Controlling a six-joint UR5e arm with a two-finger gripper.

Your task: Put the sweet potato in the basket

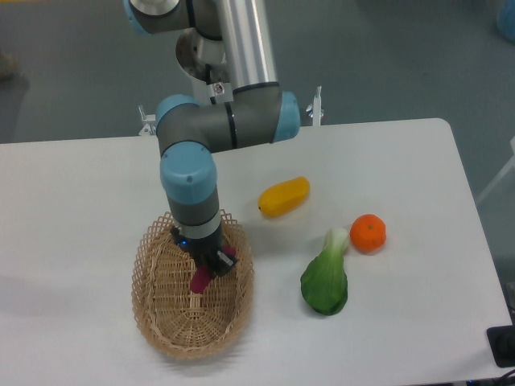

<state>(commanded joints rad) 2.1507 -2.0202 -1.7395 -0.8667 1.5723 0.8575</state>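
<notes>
The light tan wicker basket (165, 318) stands at the front left of the white table. My gripper (211, 266) points down into the basket's upper right part. It is shut on the magenta-purple sweet potato (200, 278), whose tapered end hangs down and to the left just above the basket's floor. A second bit of magenta shows at the right finger. I cannot tell whether the tuber touches the basket's floor.
An oblong yellow-orange vegetable (284, 196) lies right of the basket. A green leafy bok choy (327, 276) and a round orange fruit (368, 233) lie further right. The arm's elbow (225, 125) stands over the table's back middle.
</notes>
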